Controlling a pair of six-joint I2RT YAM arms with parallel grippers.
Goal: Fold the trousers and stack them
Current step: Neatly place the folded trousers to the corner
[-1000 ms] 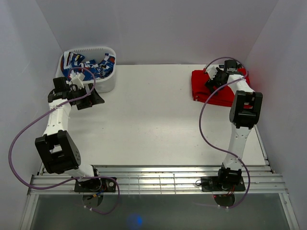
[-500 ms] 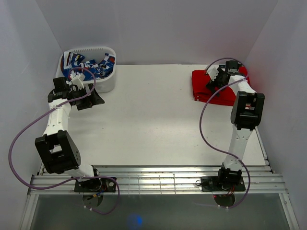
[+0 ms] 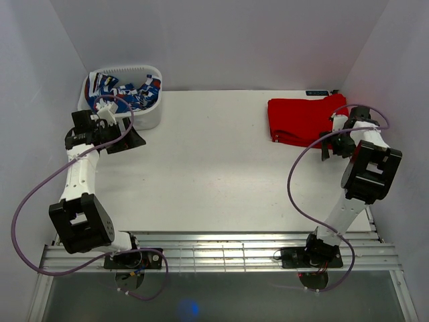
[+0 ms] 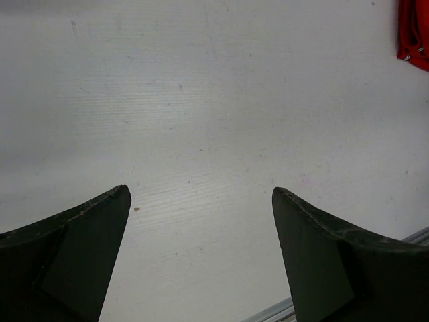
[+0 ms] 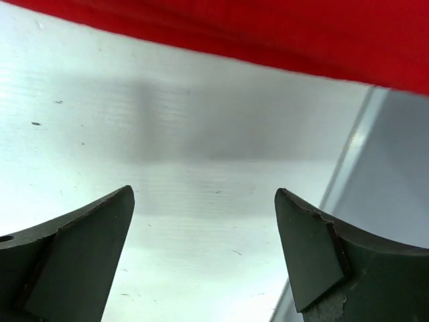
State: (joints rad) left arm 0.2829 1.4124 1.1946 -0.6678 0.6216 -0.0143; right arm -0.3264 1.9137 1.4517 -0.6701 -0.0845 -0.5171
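Note:
The red trousers [image 3: 301, 119] lie folded in a flat pile at the far right of the table. They also show in the right wrist view [image 5: 268, 27] as a red band along the top, and in the left wrist view [image 4: 415, 33] at the top right corner. My right gripper [image 3: 332, 143] is open and empty, just off the pile's near right corner, over bare table [image 5: 204, 191]. My left gripper [image 3: 134, 142] is open and empty at the far left, over bare table [image 4: 200, 190], beside the basket.
A white basket [image 3: 153, 115] at the far left corner holds blue-white-red patterned cloth [image 3: 127, 92]. The table's right edge [image 5: 348, 161] runs close by my right gripper. White walls enclose the back and both sides.
My right gripper has come off the top of the red pile and swung right and nearer, to its near right corner. The left arm has barely moved.

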